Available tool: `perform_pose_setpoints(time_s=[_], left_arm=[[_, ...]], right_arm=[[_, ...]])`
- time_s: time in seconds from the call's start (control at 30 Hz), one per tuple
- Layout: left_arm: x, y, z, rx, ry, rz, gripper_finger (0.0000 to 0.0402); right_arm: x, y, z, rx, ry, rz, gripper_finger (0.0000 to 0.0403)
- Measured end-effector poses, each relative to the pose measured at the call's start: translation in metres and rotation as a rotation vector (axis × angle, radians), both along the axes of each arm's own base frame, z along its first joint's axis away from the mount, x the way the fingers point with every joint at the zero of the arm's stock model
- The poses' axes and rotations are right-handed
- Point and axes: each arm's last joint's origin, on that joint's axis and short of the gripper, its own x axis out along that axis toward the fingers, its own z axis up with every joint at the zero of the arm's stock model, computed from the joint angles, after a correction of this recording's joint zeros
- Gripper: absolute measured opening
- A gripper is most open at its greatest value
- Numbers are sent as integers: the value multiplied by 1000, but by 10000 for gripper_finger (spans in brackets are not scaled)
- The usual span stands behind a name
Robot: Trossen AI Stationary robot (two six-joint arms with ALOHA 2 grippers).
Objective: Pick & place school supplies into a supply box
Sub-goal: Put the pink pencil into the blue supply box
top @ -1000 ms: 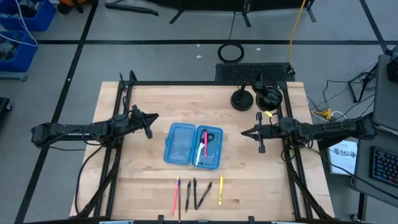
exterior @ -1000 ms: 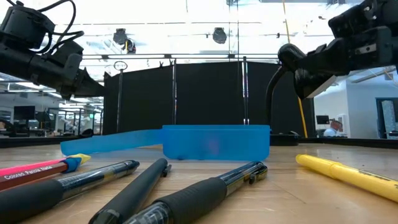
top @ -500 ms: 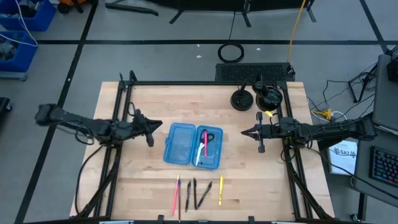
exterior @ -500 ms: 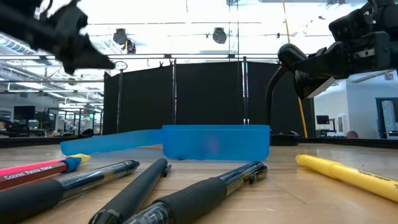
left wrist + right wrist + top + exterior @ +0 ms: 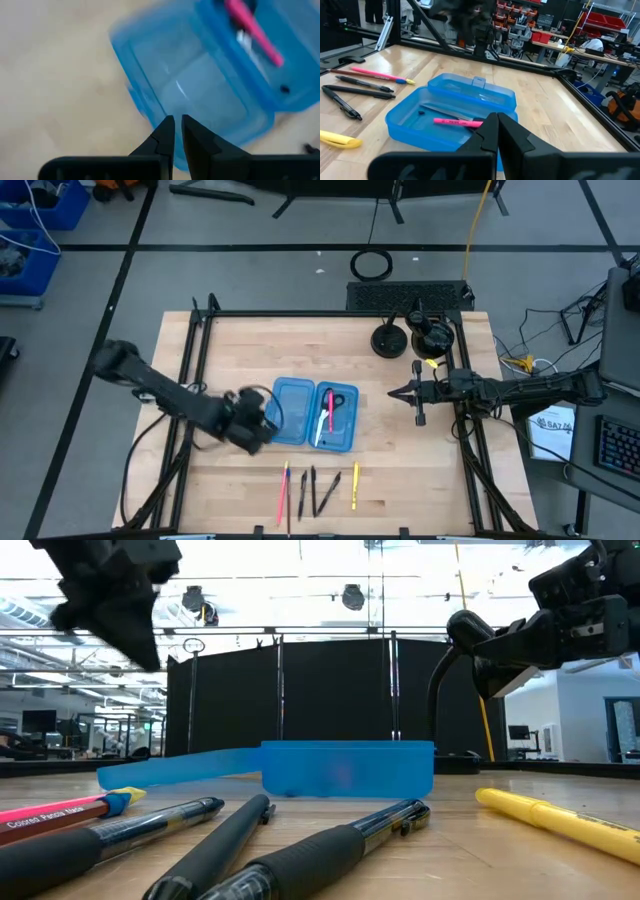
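The open translucent blue supply box (image 5: 310,415) lies flat mid-table, with a pink pen (image 5: 329,409) and scissors (image 5: 338,401) in its right half. A pink-red pencil (image 5: 283,492), three black pens (image 5: 316,491) and a yellow pen (image 5: 355,485) lie in a row by the near edge. My left gripper (image 5: 262,418) hangs shut by the box's left edge, well off the table in the low view (image 5: 135,635). My right gripper (image 5: 392,393) is shut and hovers right of the box (image 5: 450,115).
Two black round objects (image 5: 388,340) (image 5: 432,335) stand at the far right corner, with a black mat (image 5: 408,295) beyond the far edge. Black frame rails (image 5: 195,350) run along the table's sides. Bare wood lies left and right of the pen row.
My left arm has swung toward the near edge and to the right, from beside the table's left rail to the box's left edge, tipping its fingers downward. The right arm, the box and the pens have stayed put.
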Motion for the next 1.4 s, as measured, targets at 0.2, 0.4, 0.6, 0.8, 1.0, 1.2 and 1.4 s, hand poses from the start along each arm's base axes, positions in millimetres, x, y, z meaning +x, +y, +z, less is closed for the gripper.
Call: perform_pose_setpoints(time_s=[0.2,0.4,0.6,0.8,1.0,1.2,1.4], left_arm=[[25,-37,-44,-149,115,41,38],[45,-58,-58,-237,124,-42,77],[55,-64,-49,-316,91,-56,168],[57,-63,-47,-389,106,-16,221],[62,-58,-47,-424,108,-8,225],[70,-54,-46,-440,70,-49,225],[74,-56,-67,-470,159,-49,225]], right_arm=[[0,0,-1,-3,11,0,0],[0,0,-1,-3,10,0,0],[0,0,-1,0,10,0,0],[0,0,-1,0,10,0,0],[0,0,-1,0,10,0,0],[0,0,-1,-3,10,0,0],[0,0,-1,-3,10,0,0]])
